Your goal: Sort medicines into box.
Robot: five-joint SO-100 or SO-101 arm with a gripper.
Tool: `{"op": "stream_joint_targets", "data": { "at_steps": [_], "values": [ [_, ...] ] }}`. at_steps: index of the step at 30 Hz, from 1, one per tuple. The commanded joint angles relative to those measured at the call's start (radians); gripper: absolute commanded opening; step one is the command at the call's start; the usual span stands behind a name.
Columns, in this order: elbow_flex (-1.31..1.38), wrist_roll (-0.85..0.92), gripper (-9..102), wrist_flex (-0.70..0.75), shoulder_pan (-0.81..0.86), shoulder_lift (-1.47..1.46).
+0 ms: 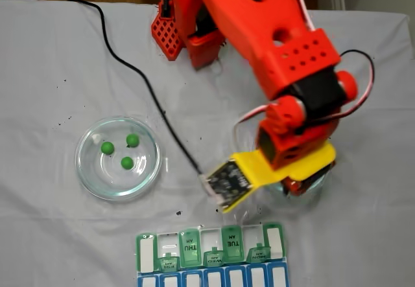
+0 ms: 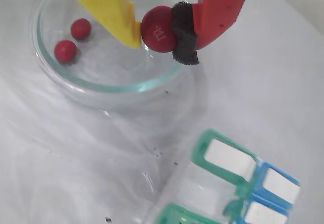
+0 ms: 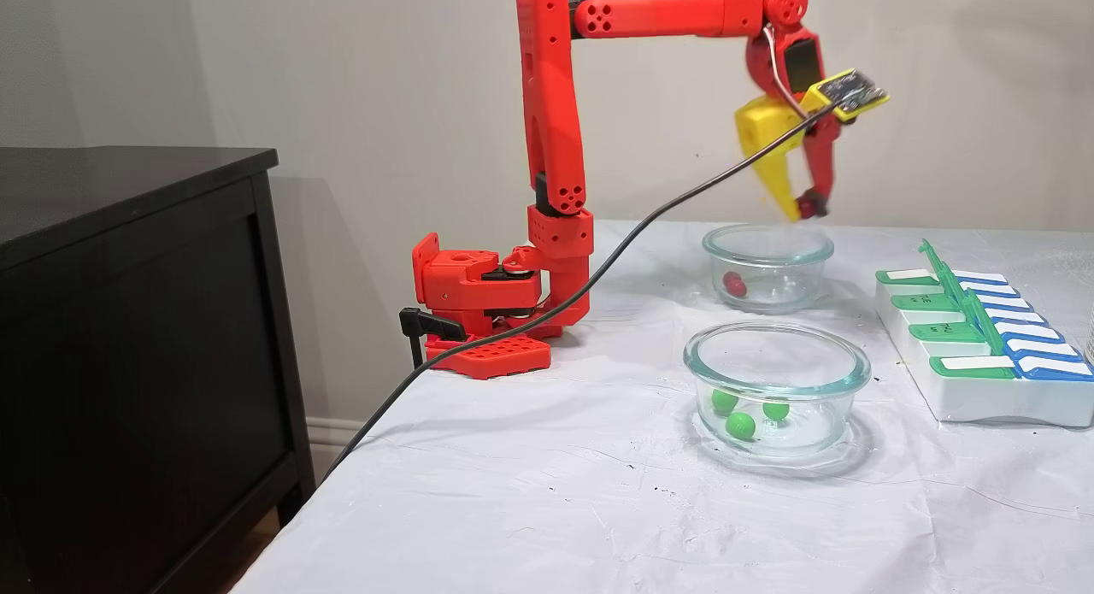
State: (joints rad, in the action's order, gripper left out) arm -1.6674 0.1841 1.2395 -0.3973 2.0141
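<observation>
My gripper is shut on a dark red ball, pinched between the yellow finger and the red finger's black pad. It hangs above a round glass dish that holds two more red balls. In a fixed view the gripper hovers just over that dish. Three green balls lie in a second glass dish. The box, a pill organizer with green and blue lids, lies at the front; several green lids stand open.
A black cable runs across the white cloth from the back left to the wrist camera board. The arm's red base stands at the table's back edge. A black cabinet stands beside the table.
</observation>
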Motion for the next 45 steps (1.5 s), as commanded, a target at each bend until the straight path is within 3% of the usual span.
{"op": "stream_joint_targets", "data": {
  "at_steps": [1, 9, 24, 36, 45],
  "values": [
    [0.101, 0.044, 0, -0.041, 0.055, 0.084],
    [0.078, 0.106, 0, -0.232, 0.144, -0.069],
    [0.052, 0.17, 0, -0.354, 0.133, -0.187],
    [0.15, 0.13, 0, -0.422, 0.15, -0.31],
    [0.167, 0.153, 0, -0.344, 0.16, -0.236]
  ]
}}
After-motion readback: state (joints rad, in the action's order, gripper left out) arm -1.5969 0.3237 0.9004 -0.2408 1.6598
